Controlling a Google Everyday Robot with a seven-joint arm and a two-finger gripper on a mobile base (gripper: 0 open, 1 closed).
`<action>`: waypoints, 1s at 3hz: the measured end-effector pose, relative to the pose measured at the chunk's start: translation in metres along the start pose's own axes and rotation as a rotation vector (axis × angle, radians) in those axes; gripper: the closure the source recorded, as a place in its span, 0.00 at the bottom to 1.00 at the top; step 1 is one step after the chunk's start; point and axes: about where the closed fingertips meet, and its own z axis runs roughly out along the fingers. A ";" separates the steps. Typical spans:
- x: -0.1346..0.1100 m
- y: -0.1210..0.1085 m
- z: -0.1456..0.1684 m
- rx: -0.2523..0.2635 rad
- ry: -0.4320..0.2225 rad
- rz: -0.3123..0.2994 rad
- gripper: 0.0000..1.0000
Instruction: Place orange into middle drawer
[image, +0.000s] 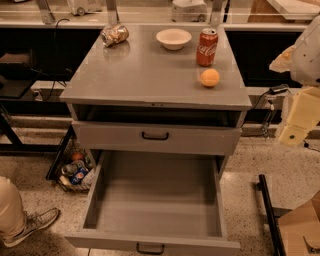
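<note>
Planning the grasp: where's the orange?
Camera view: the orange sits front-right on the cabinet top, just in front of the cola can; the end effector is beyond the cabinet's right side.

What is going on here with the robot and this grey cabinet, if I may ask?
The robot is meant to put the small round orange into the wide grey metal middle drawer, which is pulled open and empty. The orange sits untouched on the grey cabinet top, beside the red cola can. The gripper hangs to the right of the cabinet, apart from the orange.
</note>
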 end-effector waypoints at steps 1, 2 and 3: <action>0.000 0.000 0.000 0.000 0.000 0.000 0.00; 0.008 -0.009 0.011 0.035 -0.040 0.058 0.00; 0.058 -0.024 0.054 0.075 -0.101 0.268 0.00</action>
